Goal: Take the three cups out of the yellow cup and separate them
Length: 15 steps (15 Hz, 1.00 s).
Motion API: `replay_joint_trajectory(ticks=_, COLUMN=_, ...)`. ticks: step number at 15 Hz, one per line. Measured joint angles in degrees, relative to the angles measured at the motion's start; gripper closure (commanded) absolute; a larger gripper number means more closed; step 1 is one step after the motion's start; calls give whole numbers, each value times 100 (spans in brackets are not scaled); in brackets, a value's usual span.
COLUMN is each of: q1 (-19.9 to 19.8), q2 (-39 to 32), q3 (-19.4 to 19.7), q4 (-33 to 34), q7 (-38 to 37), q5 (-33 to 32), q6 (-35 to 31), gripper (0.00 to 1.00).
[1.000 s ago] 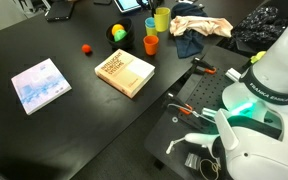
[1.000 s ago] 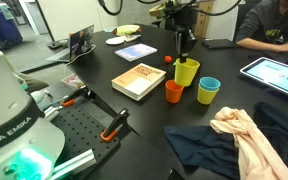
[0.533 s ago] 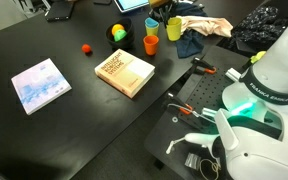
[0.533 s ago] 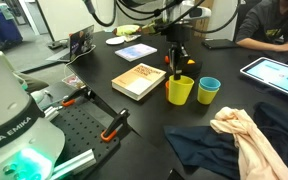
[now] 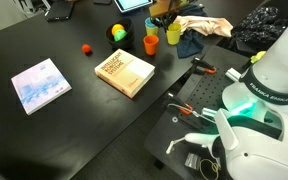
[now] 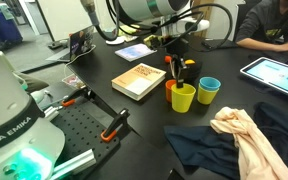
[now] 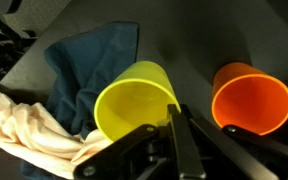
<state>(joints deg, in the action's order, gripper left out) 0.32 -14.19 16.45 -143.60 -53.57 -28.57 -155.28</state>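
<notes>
Here, your hand [image 7: 177, 128] pinches the yellow cup [image 7: 134, 100] at its rim, orange cup [image 7: 252, 100] just beside; blue cup [image 6: 209, 90] apart on bench [image 6: 149, 122]. Yellow looks empty, 3rd cup unseen: prob. nearly done.

On the dark surface [image 5: 74, 125] a tan book [image 5: 124, 72] lies well apart from a pale blue booklet [image 5: 40, 85]. Beyond it sit a red ball [image 5: 85, 47], a yellow-green ball [image 5: 118, 33] and an orange cup [image 5: 151, 44]. Just beside that cup, the yellow cup [image 5: 173, 35] sits beneath the gripper [image 5: 170, 22].
</notes>
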Motion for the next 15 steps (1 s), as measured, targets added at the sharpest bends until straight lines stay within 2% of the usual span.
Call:
replay_joint_trajectory(ticks=6, q1=-1, q2=-517, q3=393, q4=3, q7=-92, q5=206, q6=-1053, gripper=96)
replay_joint_trajectory(ticks=12, q1=99, q2=-998, q3=454, q4=60, q7=222, q5=1235, q6=-1627, gripper=96)
replay_joint_trajectory(ticks=13, q1=137, q2=-1054, q3=449, q4=90, q7=322, q5=1415, q6=-1663, gripper=70)
replay_joint_trajectory(ticks=15, q1=212, q2=-1148, q3=433, q4=154, q7=524, q5=1762, q6=-1709, gripper=64)
